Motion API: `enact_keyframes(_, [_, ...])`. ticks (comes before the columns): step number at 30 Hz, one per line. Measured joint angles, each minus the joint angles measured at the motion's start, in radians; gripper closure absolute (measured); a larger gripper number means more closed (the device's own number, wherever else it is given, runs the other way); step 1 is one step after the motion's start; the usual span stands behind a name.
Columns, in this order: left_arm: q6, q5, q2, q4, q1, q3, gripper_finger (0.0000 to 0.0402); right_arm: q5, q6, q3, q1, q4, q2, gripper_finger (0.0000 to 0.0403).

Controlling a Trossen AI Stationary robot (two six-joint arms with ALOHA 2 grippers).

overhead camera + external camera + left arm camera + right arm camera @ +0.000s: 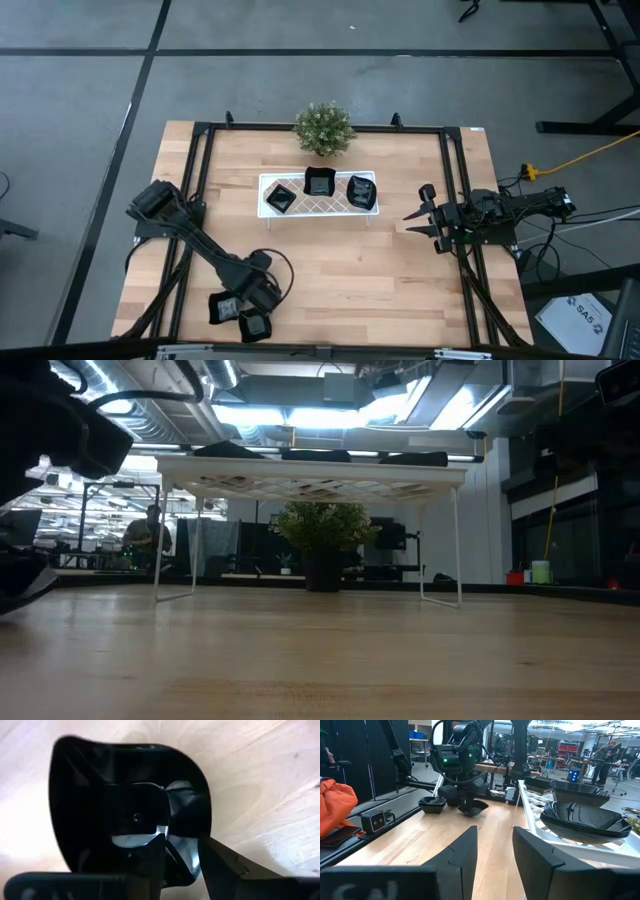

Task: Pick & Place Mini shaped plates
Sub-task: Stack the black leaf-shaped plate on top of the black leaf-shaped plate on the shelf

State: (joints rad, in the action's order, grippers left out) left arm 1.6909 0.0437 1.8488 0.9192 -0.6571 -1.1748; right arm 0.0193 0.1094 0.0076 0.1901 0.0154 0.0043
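The wooden table (340,260) carries a white lattice tray (318,207) on thin wire legs, with a potted plant (323,127) just behind it. Stacks of mini shaped plates (318,183) sit on the tray; two plates lie at the near edge.

Left gripper (254,282) is at that near edge, fingers open around the rim of a black plate (130,815), one inside the bowl, one outside. Right gripper (424,219) waits beside the tray's right end, fingers parted, empty.

Risks, by judgement:
- Glossy rim, if held at one edge only: the plate may pivot or slip out.
- Light tray may shift if bumped.
- Stacks could topple.
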Motion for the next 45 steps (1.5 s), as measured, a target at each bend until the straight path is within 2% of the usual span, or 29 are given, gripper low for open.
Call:
enact_keyframes(6, [-0.012,0.041,-0.024,0.003,0.000,0.000,0.0293,0.000,0.000,0.000,0.000,0.000,0.000,0.0279])
enact_keyframes(22, [-0.029,0.044,-0.038,0.028,0.005,-0.001,0.0293,0.000,0.000,0.000,0.000,0.000,0.000,0.0279])
enact_keyframes(27, [-0.039,0.090,-0.065,0.030,0.007,-0.029,0.0293,0.000,0.000,0.000,0.000,0.000,0.000,0.0279])
enact_keyframes(38, [-0.027,0.095,-0.062,-0.055,0.003,-0.036,0.0293,0.000,0.000,0.000,0.000,0.000,0.000,0.0279])
enact_keyframes(45, [-0.020,0.094,-0.062,-0.049,0.004,-0.027,0.0293,0.000,0.000,0.000,0.000,0.000,0.000,0.0279])
